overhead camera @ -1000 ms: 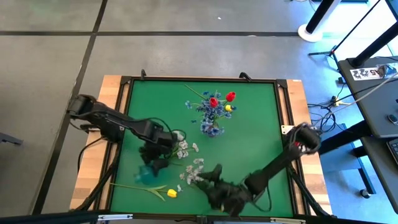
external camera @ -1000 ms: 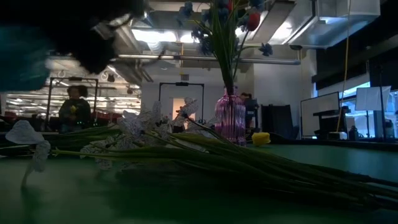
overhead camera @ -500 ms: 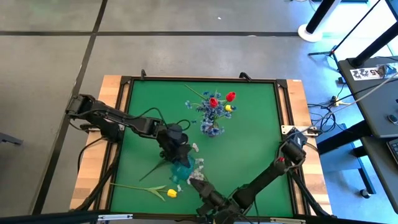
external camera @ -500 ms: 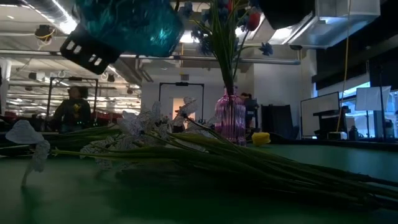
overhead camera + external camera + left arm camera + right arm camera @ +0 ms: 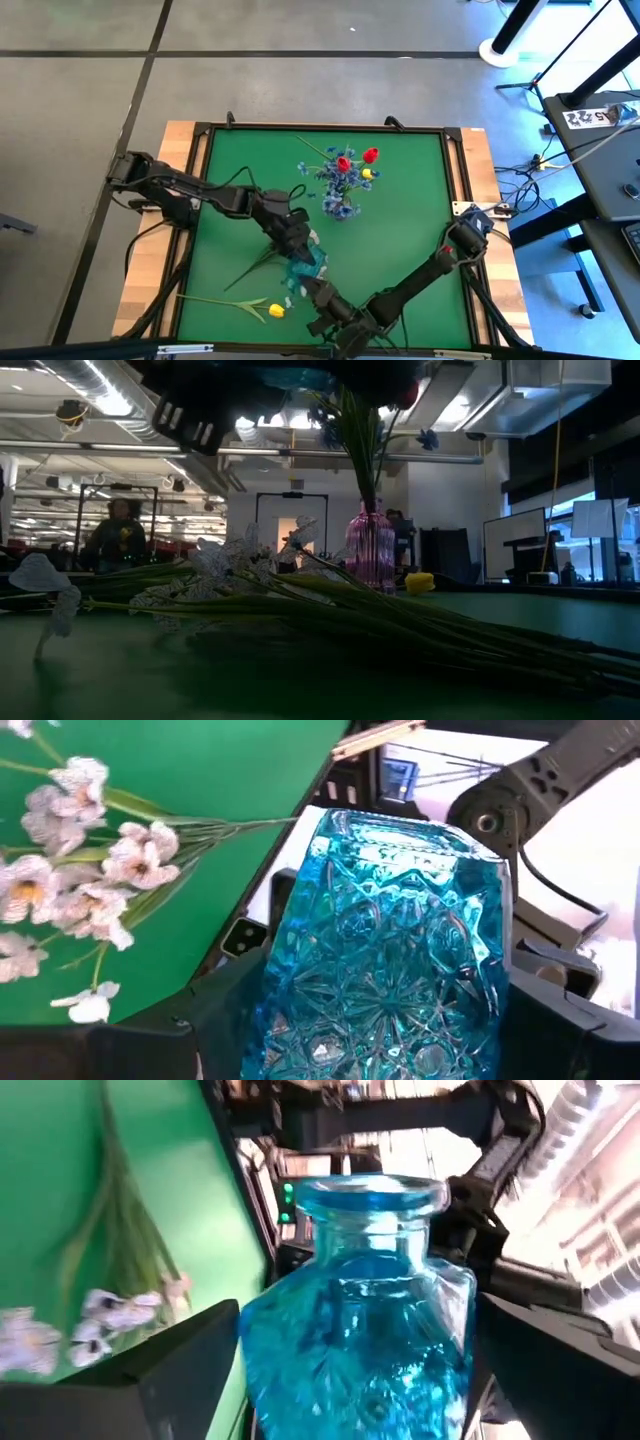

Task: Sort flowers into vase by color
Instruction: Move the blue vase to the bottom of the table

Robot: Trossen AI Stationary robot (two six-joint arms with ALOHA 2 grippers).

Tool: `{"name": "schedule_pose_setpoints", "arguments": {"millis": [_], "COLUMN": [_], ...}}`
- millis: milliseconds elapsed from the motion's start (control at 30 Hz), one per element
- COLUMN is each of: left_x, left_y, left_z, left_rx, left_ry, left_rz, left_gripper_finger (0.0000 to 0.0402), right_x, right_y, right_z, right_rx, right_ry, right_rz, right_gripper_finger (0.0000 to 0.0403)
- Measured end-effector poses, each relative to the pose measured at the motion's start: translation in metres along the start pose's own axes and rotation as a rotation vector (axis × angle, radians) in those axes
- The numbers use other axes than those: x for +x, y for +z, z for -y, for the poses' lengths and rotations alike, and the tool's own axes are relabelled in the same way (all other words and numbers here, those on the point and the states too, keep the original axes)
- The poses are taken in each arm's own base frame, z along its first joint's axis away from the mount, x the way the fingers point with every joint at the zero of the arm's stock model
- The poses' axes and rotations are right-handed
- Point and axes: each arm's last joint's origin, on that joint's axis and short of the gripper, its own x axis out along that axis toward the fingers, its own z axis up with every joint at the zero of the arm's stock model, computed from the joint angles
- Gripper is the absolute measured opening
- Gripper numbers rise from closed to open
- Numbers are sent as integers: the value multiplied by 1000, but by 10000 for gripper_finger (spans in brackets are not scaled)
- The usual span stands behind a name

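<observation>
A blue cut-glass vase [image 5: 302,266] hangs in the air over the near middle of the table, tipped over, with its neck [image 5: 370,1195] toward the left arm. My left gripper [image 5: 294,248] is shut on it. My right gripper [image 5: 314,292] is open, one finger on each side of the vase's body [image 5: 360,1330]. White blossom sprays [image 5: 312,262] lie flat beneath them. A yellow tulip [image 5: 275,310] lies near the near edge. A pink vase [image 5: 341,207] stands upright mid-table, holding blue, red and yellow flowers. My left gripper pinches the blue vase's faceted body [image 5: 390,970] between its two fingers [image 5: 230,1020], which lie along the vase. The wide flat end [image 5: 400,825] points away from the wrist. The vase is lifted clear of the table, tipped on its side. My right gripper has its fingers [image 5: 190,1365] close at the body's two sides; I cannot tell whether they touch.
The white sprays' long green stems [image 5: 400,620] stretch across the near table in the low view. The table's raised frame [image 5: 200,140] runs around the green mat. The far left [image 5: 240,170] and right [image 5: 420,220] parts of the mat are bare.
My left gripper has carried the blue vase from the near left of the table toward the right and upward, over the white sprays. My right gripper has moved toward the table's left, up to the vase.
</observation>
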Motion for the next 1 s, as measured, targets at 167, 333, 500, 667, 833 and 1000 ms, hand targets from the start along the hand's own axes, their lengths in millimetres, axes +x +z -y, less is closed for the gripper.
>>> {"name": "schedule_pose_setpoints", "arguments": {"millis": [167,333,500,667,833,1000], "left_x": [-11,-40,-66,-77,-89,-97], "left_y": [10,12,-7,-22,-28,-34], "left_z": [5,25,44,49,53,57], "left_rx": [51,185,309,323,318,313], "left_ry": [-47,-140,-184,-169,-186,-213], "left_rz": [-15,31,105,129,148,122], "left_gripper_finger": [295,294,293,293,295,296], "right_x": [19,35,42,44,52,62], "right_y": [-2,-1,5,5,0,-2], "right_z": [14,38,75,91,100,125], "right_rx": [39,62,52,-149,-287,-313], "right_ry": [-25,-43,-33,27,56,51], "right_rz": [-61,-90,-59,-47,-56,-26], "right_gripper_finger": [391,377,375,374,374,374]}}
